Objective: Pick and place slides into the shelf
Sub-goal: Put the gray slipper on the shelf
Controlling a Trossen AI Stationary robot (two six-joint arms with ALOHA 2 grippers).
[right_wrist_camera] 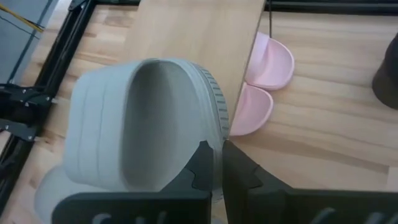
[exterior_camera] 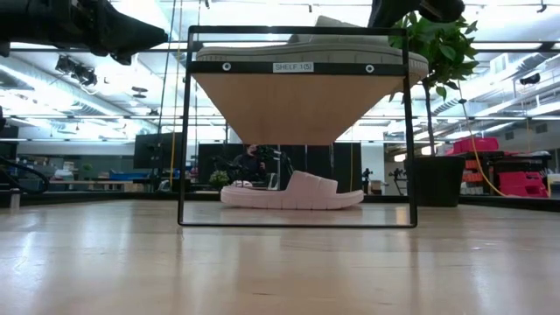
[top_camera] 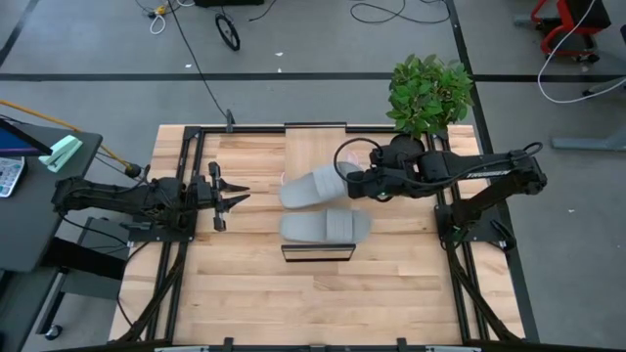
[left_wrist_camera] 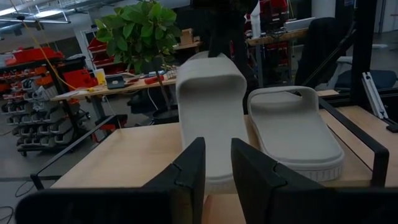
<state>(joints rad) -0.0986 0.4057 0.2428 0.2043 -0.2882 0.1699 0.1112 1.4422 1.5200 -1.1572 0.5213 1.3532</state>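
Observation:
The shelf [top_camera: 315,147] stands mid-table, its plank top running from far to near. One grey slide [top_camera: 326,227] lies flat on the plank's near end and also shows in the left wrist view [left_wrist_camera: 295,127]. My right gripper [top_camera: 352,181] is shut on the second grey slide [top_camera: 311,187] over the plank. Two pink slides [right_wrist_camera: 270,62] [right_wrist_camera: 252,112] lie on the tabletop under the shelf, and one of them shows in the low view [exterior_camera: 293,191]. My left gripper [top_camera: 235,198] is open and empty, left of the shelf, pointing at it. My right gripper pinches the grey slide's sole [right_wrist_camera: 214,118] between its two fingers at the strap end, one finger on the footbed side and one on the ribbed underside. The fingers come from the table's right. The slide is tilted, its strap end [left_wrist_camera: 208,78] raised. My left fingers hide its low end.
A potted plant [top_camera: 430,93] stands at the table's far right corner, close behind my right arm. The shelf's dark frame posts [exterior_camera: 184,131] [exterior_camera: 411,131] stand on the tabletop. Bare tabletop [top_camera: 323,303] lies near the front edge.

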